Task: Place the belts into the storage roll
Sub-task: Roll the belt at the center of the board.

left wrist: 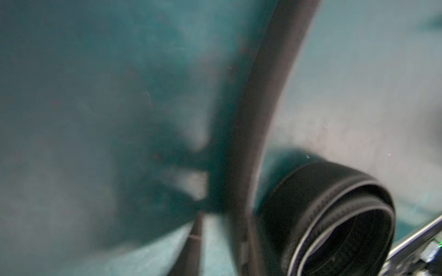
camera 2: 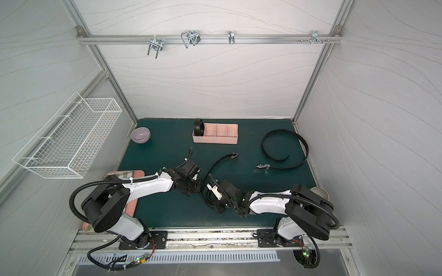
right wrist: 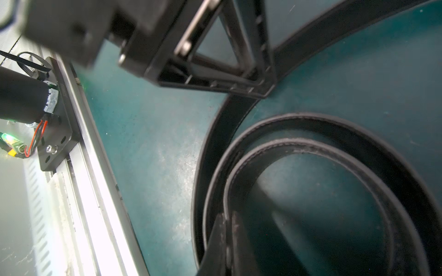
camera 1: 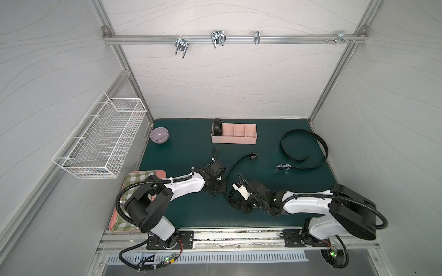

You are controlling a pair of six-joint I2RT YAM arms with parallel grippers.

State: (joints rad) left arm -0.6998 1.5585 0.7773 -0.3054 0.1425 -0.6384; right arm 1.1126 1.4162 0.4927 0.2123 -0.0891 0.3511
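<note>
Blurred half-rolled belt [left wrist: 258,119] in left wrist view, its coil [left wrist: 334,227] cut off by edge

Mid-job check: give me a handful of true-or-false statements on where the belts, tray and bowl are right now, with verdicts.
A coiled belt stands in the tray's end compartment: true.
The bowl is in the basket: false, it sits on the mat, outside it.
A loose belt lies untouched on the mat: true.
All compartments are full: false, three are empty.
The right gripper is shut on the half-rolled belt: true.
</note>
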